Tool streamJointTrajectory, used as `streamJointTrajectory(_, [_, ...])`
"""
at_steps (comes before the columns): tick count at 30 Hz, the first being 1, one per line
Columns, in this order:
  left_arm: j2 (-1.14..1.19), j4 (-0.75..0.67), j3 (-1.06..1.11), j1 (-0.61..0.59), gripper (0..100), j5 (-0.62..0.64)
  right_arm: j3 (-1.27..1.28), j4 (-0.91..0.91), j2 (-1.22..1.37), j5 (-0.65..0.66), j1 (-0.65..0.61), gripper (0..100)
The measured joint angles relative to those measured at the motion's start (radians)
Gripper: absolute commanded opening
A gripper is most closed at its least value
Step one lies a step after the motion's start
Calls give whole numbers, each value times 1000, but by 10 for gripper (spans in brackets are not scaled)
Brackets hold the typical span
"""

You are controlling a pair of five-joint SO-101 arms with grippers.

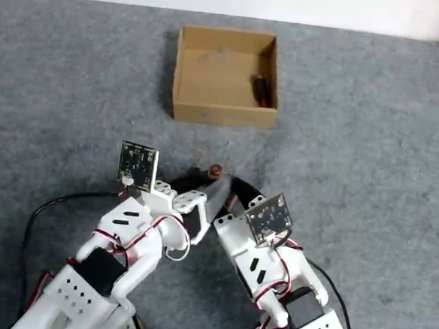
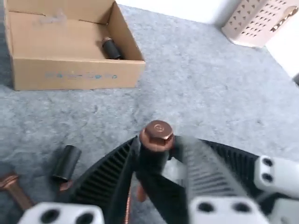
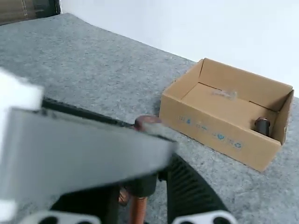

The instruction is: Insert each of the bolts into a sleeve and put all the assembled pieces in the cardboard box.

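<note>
so far, one assembled piece (image 2: 111,48), a dark sleeve with a copper head, lies in the near right corner of the open brown cardboard box (image 2: 70,77), which sits well ahead of both end effectors on the grey carpeted desk (image 1: 371,145). a second looks nearly done. the left end effector (image 2: 154,165) is closing on an upright black cylindrical sleeve (image 2: 150,161), and a copper-coloured hex-head bolt (image 2: 157,134) is seated in it, its head resting on the sleeve's top and its shank poking out below. the right end effector (image 1: 228,199) holds the same piece from the other side. by my reading, what is left is to carry this piece to the box, then handle the parts just beside the left end effector. these are a loose black sleeve (image 2: 65,162) lying on its side, with a bit of copper at its near end, and a bare copper bolt (image 2: 11,186) next to it.
</note>
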Motion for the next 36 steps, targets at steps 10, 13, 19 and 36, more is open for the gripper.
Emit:
streamJointTrajectory(10, [-2, 0, -6, -2, 10, 6, 0, 0, 0, 0, 0, 5])
streamJointTrajectory(13, [-2, 0, -6, -2, 11, 6, 0, 0, 0, 0, 0, 5])
streamJointTrajectory(19, [9, -21, -6, -2, 184, 5, 0, 0, 0, 0, 0, 5])
streamJointTrajectory(36, [12, -69, -5, -25, 332, 6, 0, -2, -2, 0, -5, 5])
